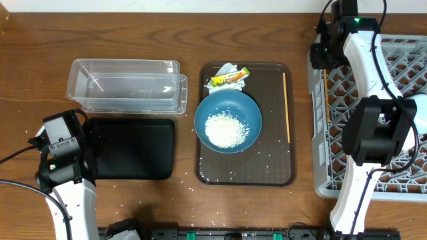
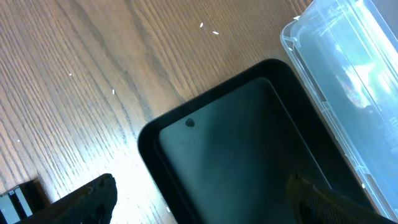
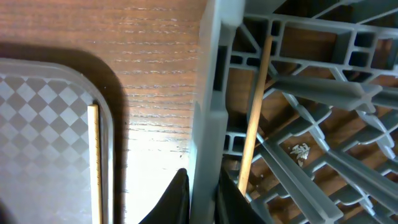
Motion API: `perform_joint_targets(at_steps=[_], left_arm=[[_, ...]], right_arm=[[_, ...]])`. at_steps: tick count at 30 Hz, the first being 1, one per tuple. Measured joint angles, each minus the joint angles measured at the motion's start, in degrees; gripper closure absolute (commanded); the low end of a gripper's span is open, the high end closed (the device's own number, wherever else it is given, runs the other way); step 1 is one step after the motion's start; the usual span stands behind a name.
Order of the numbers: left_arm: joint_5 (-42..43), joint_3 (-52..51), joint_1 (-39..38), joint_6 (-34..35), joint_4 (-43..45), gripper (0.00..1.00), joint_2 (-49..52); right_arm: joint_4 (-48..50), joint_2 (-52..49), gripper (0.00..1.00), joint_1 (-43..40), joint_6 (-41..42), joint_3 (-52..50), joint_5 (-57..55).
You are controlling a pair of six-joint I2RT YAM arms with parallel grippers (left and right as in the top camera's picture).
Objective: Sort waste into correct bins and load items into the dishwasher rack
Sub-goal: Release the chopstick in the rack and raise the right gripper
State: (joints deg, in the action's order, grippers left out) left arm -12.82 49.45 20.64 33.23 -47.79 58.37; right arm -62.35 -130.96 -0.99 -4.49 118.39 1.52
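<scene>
Tabletop [image 1: 40, 67] of grained wood, from overhead: a smooth clear plastic tub [image 1: 127, 85] sits behind a matte black tray [image 1: 133, 148]. On a brown chequered serving tray [image 1: 273, 167], a round dark-blue bowl [image 1: 248, 105] holds loose white rice [image 1: 227, 129]. A crumpled tissue [image 1: 227, 69], a glossy yellow-green wrapper [image 1: 230, 79] and a thin wooden chopstick [image 1: 286, 107] lie beside it.

Left wrist: the left gripper [image 2: 205, 205] is spread wide over the black tray's rounded corner.

Right wrist: the right gripper [image 3: 202, 202] is pinched narrow above the wall of the grey lattice rack [image 3: 211, 93]. A second chopstick [image 3: 255, 112] lies inside the rack.
</scene>
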Motion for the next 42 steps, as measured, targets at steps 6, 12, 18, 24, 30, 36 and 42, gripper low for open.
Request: perform_joint_targets(at_steps=[6, 12, 18, 24, 30, 36, 42], left_arm=[[0.0, 0.0, 0.0, 0.0, 0.0, 0.11, 0.0], [0.0, 0.0, 0.0, 0.0, 0.0, 0.10, 0.0], [0.0, 0.0, 0.0, 0.0, 0.0, 0.11, 0.0], [0.0, 0.0, 0.0, 0.0, 0.0, 0.11, 0.0], [0.0, 0.0, 0.0, 0.0, 0.0, 0.11, 0.0], [0.0, 0.0, 0.0, 0.0, 0.0, 0.11, 0.0], [0.0, 0.0, 0.0, 0.0, 0.0, 0.10, 0.0]], right_arm=[[0.0, 0.0, 0.89, 0.0, -2.4, 0.0, 0.0], [0.0, 0.0, 0.88, 0.0, -4.9, 0.0, 0.1], [0.1, 0.1, 0.87, 0.0, -5.9, 0.0, 0.2], [0.1, 0.1, 0.86, 0.0, -6.5, 0.0, 1.0], [0.0, 0.1, 0.84, 0.0, -7.0, 0.0, 2.0], [0.1, 0.1, 0.72, 0.4, -6.9, 0.0, 1.4], [0.2, 0.2, 0.44, 0.9, -4.7, 0.0, 2.7]])
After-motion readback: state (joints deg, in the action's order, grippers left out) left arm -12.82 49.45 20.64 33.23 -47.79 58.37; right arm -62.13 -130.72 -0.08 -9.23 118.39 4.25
